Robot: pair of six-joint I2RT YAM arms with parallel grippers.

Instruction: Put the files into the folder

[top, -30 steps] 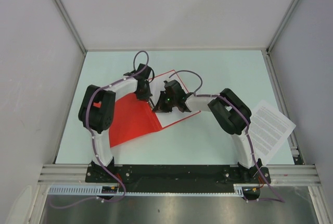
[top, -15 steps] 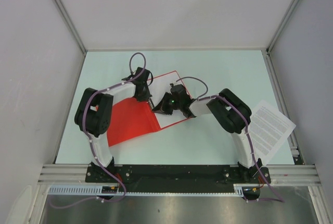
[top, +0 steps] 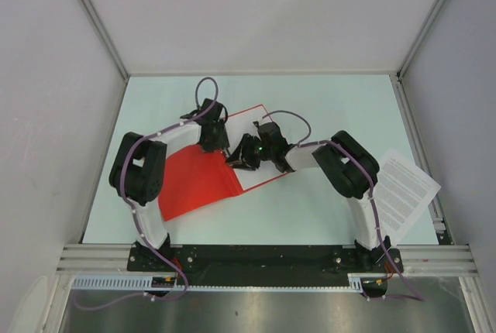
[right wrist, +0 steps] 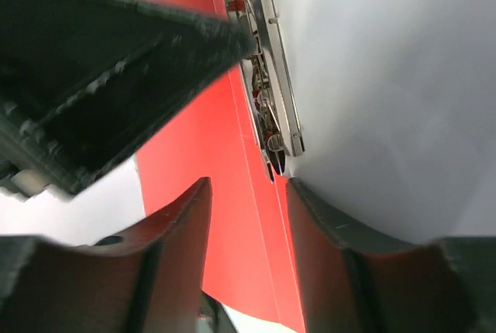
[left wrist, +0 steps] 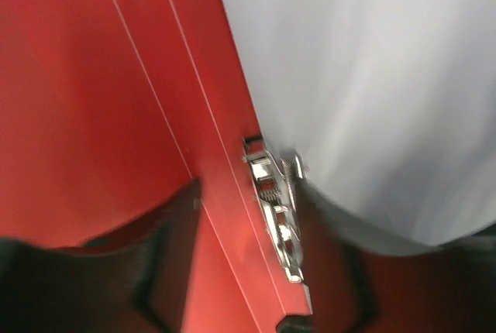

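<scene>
Straddling the folder (left wrist: 93, 101) clip (left wrist: 275, 217): left jaws.

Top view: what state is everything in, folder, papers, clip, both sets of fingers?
Folder: open, red cover to the left.
Sheet in folder: lying on its right half.
Loose files: outside the folder, at the right edge of the table.
Metal clip: on the spine; clamped or not, cannot tell.
Left fingers: open, straddling the clip.
Right fingers: open, just short of the clip.

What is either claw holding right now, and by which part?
Nothing is gripped. Both are open: the right claw straddles the end of the metal clip of the folder; the left claw hovers over it.
</scene>
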